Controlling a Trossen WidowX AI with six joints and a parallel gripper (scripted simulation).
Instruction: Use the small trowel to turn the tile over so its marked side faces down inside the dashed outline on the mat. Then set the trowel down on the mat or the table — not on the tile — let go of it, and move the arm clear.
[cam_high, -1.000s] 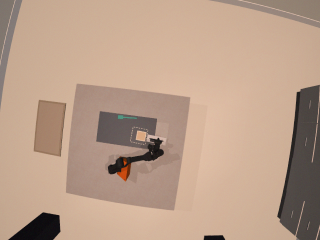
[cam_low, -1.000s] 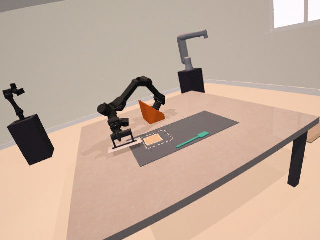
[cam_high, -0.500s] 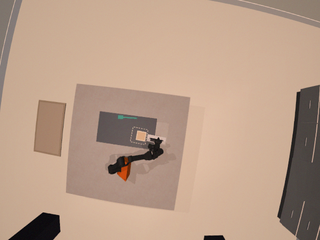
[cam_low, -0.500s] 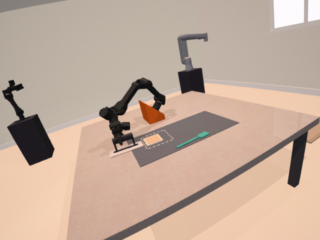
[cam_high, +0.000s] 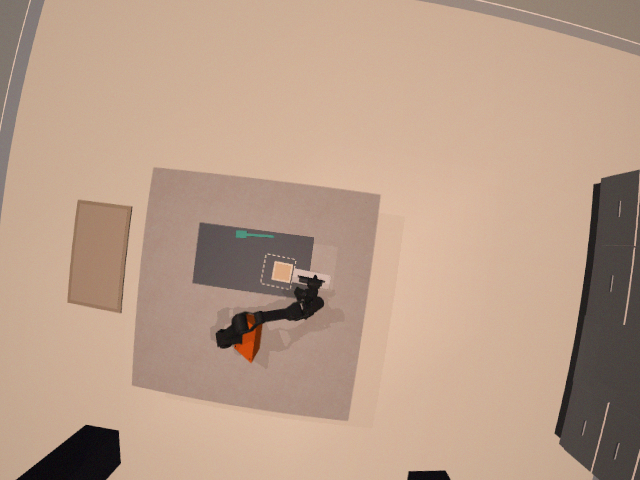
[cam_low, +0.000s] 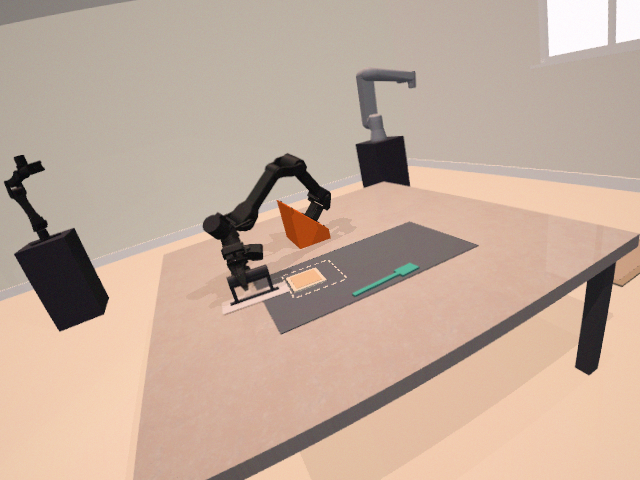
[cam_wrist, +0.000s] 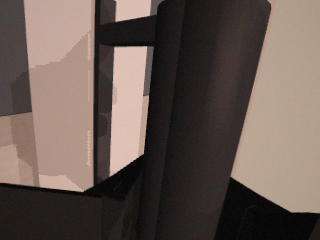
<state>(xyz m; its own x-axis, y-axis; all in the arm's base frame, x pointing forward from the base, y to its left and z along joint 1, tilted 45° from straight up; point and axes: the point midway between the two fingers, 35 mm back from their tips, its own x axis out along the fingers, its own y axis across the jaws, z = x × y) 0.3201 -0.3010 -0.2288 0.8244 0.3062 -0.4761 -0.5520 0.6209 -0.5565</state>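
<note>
- The tool (cam_high: 314, 280) (cam_low: 245, 283) (cam_wrist: 172, 164) is clamped on the dark handle of the trowel (cam_high: 305, 273) (cam_low: 233, 308) (cam_wrist: 60, 100).
- The trowel's pale blade lies low over the table (cam_high: 180, 196) (cam_low: 206, 372) (cam_wrist: 10, 165), one end reaching the mat (cam_high: 227, 258) (cam_low: 413, 237) (cam_wrist: 12, 60); whether it rests flat or hovers slightly, one cannot tell.
- The tile (cam_high: 282, 271) (cam_low: 306, 279) lies on the mat within the dashed outline (cam_high: 265, 254) (cam_low: 329, 260), off-centre towards the trowel, its orange, pale-bordered face up. Whether that is the marked face cannot be made out.
- The blade's end is just beside the tile; contact between them is unclear.
- The arm (cam_high: 276, 314) (cam_low: 258, 193) reaches out from beside the orange block (cam_high: 250, 346) (cam_low: 299, 227) and bends down to the handle.
- A green spatula (cam_high: 241, 234) (cam_low: 406, 269) lies along the mat's long edge, apart from the tile.
</note>
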